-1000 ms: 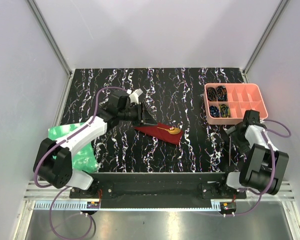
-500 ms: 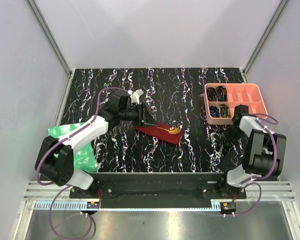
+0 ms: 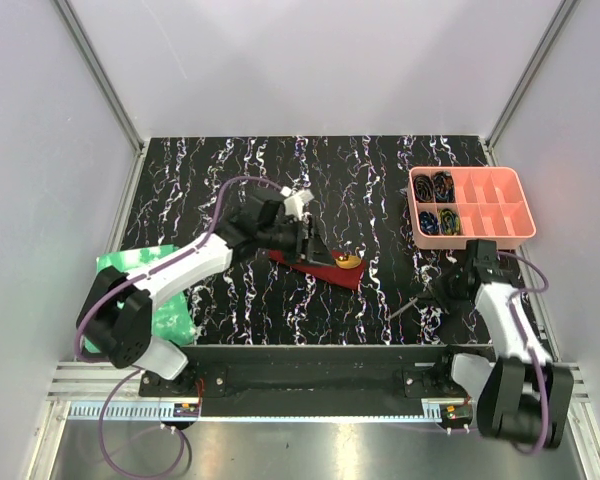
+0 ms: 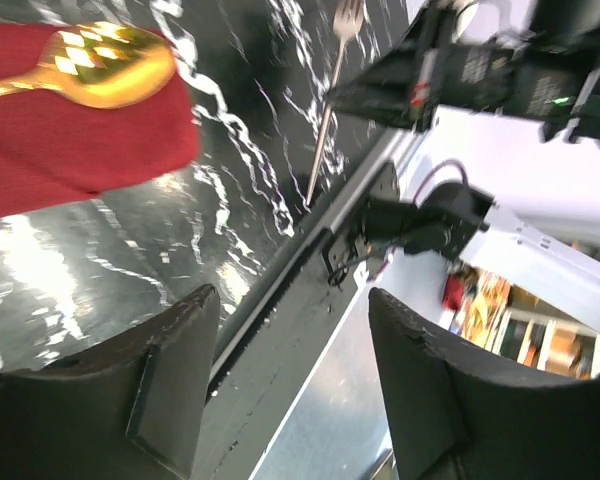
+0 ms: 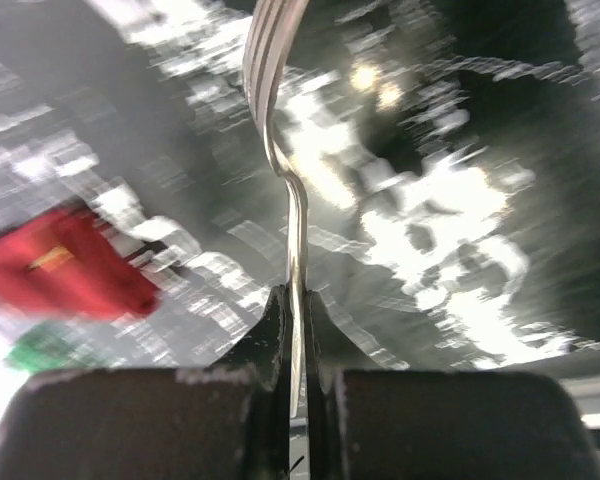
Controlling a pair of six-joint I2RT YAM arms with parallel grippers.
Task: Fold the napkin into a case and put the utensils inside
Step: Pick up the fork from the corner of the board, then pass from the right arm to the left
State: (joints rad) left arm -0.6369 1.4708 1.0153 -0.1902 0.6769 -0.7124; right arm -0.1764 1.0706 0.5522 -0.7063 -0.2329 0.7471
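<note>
Right jaws, wide a second ago, now clamp the fork; left jaws have spread apart.

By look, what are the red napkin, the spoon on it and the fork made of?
napkin: soft woven cloth, matte dark red, fine texture showing.
spoon: probably metal with a polished gold finish; it gives mirror-like reflections.
fork: thin shiny metal, likely; its colour is silver.
</note>
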